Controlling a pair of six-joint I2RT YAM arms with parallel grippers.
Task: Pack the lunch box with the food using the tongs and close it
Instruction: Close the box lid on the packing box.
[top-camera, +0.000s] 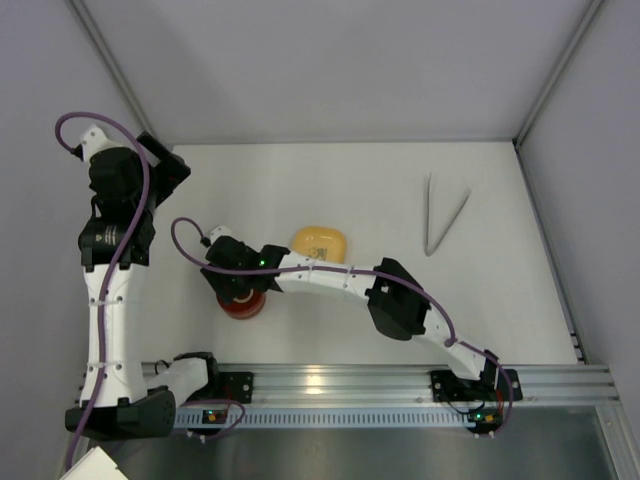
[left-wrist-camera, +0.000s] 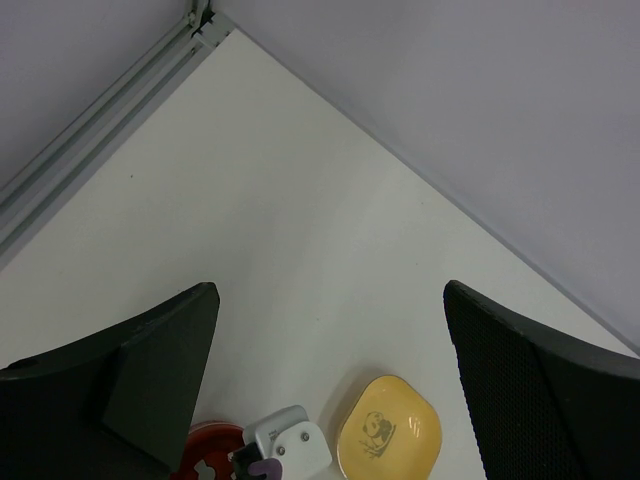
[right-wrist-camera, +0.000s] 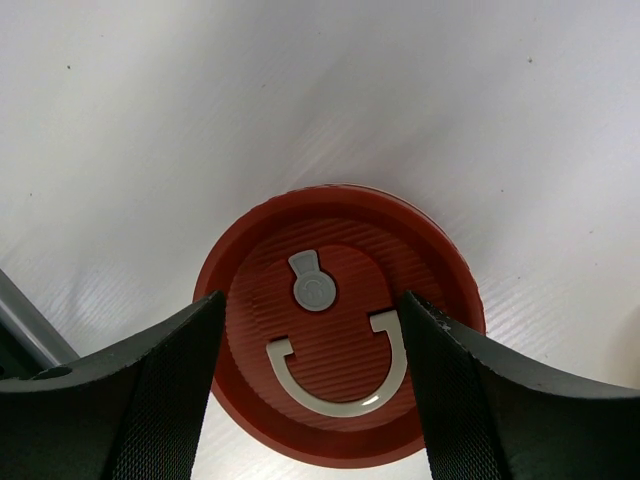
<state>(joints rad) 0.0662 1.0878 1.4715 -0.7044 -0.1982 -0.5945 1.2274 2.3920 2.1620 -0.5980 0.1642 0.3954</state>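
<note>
1. Near edge: an aluminium rail (top-camera: 350, 380) runs along the table (top-camera: 520, 300) and carries both arm bases.
2. Right arm: it reaches from its base leftward across the near part of the table. The right claw (right-wrist-camera: 310, 298) points down over a red disc (right-wrist-camera: 345, 225).
3. Right claw state: the jaws stand partly apart. In the right wrist view the two black fingers (right-wrist-camera: 165, 390) lie inside the disc's outline and cover its left and right edges. They do not clamp the rim, and nothing is held between them. Whether the tips touch the disc's top face cannot be told.
4. Red disc: round and ribbed, with a grey U-shaped bail and a small grey knob on top. It sits left of centre, near the rail.
5. Lunch box: its silver body cannot be made out in any view. Whether it stands under the disc cannot be told.
6. Yellow dish (top-camera: 320, 243): a rounded square with a printed mark, just beyond the disc and a little to its right, not touching it.
7. Tongs (top-camera: 440, 215): they lie flat on the table to the far right, well apart from both claws. The joined end is nearer and the two arms spread away.
8. Left claw (left-wrist-camera: 330, 290): raised at the far left, jaws wide apart, holding nothing.
</note>
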